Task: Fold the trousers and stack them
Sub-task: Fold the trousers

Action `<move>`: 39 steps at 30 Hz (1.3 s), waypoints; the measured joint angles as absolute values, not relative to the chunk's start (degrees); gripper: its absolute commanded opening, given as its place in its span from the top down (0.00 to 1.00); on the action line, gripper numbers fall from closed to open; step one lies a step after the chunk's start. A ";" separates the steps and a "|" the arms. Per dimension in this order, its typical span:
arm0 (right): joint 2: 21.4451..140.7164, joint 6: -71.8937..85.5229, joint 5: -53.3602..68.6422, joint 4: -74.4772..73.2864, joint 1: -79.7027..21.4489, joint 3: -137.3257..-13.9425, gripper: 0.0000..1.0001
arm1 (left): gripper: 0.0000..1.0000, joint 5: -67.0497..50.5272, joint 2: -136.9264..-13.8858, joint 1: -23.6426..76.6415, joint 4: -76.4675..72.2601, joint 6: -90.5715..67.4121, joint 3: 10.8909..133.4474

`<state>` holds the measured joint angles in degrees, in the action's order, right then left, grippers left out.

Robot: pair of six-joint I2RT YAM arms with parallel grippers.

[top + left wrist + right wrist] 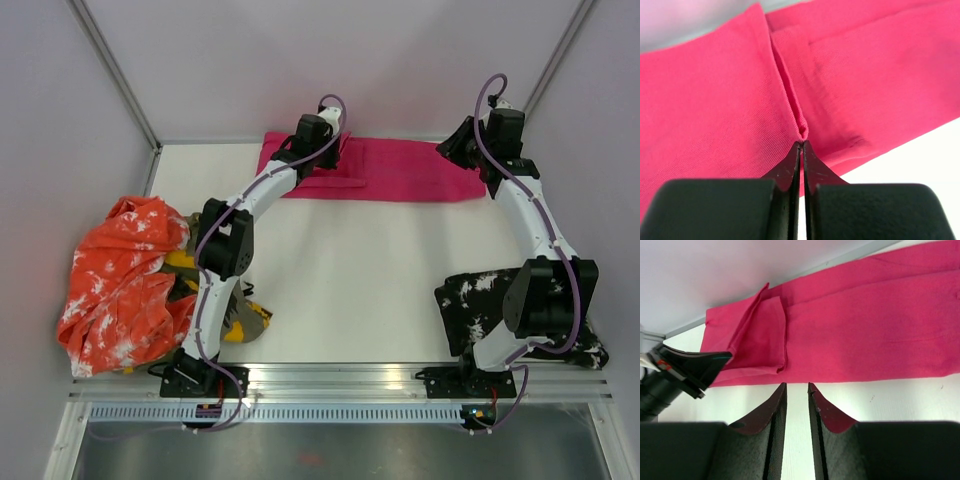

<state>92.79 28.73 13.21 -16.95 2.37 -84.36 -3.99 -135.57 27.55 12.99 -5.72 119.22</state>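
The magenta-pink trousers (400, 170) lie as a long flat band along the back of the table. My left gripper (338, 152) is over their left part and is shut on a pinched ridge of the pink cloth (801, 129), with its tips (802, 143) meeting on the fold. In the right wrist view a folded-over flap (760, 335) of the trousers shows beside the left gripper (687, 367). My right gripper (456, 148) is at the trousers' right end. It is open by a narrow gap (796, 386) with nothing between the fingers, its tips well above the cloth.
Orange-white mottled trousers (120, 280) lie crumpled at the left edge, with an olive-yellow camouflage pair (248, 322) beside the left arm's base. A black pair with white splatters (480, 300) lies by the right arm's base. White walls stand close behind the table.
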 measured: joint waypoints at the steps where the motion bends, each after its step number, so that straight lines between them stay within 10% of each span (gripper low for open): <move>1: 92.79 28.75 13.28 -16.97 2.37 -83.94 0.70 | 0.98 -4.40 -134.96 27.55 12.47 -6.17 118.89; 17: 93.17 28.93 14.37 -17.15 2.37 -79.44 0.73 | 0.96 -6.13 -136.94 33.26 10.39 -12.71 113.01; 24: 95.92 29.12 17.17 -17.15 2.26 -79.37 0.72 | 0.13 -5.82 -137.25 33.61 10.50 -14.52 112.07; 39: 114.04 28.05 17.56 -12.29 -12.49 -91.96 0.86 | 0.04 -12.62 -124.03 12.56 11.44 -28.10 109.40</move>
